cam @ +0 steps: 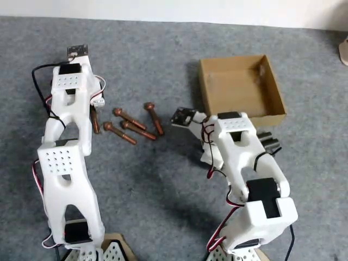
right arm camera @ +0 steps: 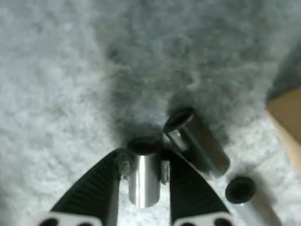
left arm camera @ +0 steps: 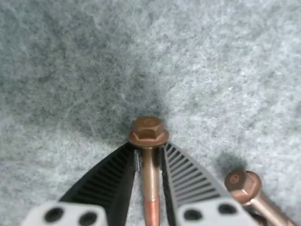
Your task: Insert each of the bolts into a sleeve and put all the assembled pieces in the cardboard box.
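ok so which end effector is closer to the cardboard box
Right. The right end effector, holding a sleeve, is beside the cardboard box; the left end effector, holding a bolt, is past the loose bolts.

A grey felt-like table point(cam: 163, 49) — copper bolts point(cam: 136, 126) lie loose left of centre. A cardboard box point(cam: 203, 87) sits to the right, dark sleeves point(cam: 270, 142) near it.

place: robotics lab bench | cue: grey mat point(cam: 163, 185), 2 arms point(cam: 68, 163)
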{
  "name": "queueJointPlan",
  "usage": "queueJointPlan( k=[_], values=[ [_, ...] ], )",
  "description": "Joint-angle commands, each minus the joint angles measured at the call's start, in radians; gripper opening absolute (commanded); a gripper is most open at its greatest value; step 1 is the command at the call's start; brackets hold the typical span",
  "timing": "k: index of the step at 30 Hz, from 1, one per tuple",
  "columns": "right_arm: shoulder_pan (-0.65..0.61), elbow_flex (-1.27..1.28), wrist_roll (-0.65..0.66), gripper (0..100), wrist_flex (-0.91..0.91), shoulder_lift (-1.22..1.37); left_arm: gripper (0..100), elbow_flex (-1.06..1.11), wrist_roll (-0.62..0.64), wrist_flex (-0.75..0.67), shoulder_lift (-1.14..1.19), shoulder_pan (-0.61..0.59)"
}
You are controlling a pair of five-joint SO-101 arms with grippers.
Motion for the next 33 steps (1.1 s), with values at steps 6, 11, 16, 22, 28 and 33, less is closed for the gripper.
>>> queueJointPlan(
  k=[6, 11, 16, 22, 28, 33],
  values=[
    [-0.03, 0.093, -0.258, 0.5, -0.047, -0.22, 0, -0.018, -0.051, 0.057, -0.012, -0.016],
    [-0.084, 0.315, -0.351, 0.5, -0.131, -0.532, 0, -0.018, -0.063, 0.072, -0.013, -0.013],
    [-0.104, 0.512, -0.423, 0.5, -0.217, -0.782, 0, 0.074, -0.068, 0.077, -0.09, 0.001],
    [-0.107, 0.688, -0.583, 0.5, -0.351, -0.981, 0, 0.401, -0.069, -0.049, -0.331, 0.03],
    [-0.108, 0.802, -0.614, 0.5, -0.395, -1.107, 0, 0.862, -0.121, -0.338, -0.711, 0.09],
    [-0.209, 0.839, -0.674, 0.4, -0.503, -1.173, 1, 1.098, -0.121, -0.5, -0.958, 0.16]
  ],
)
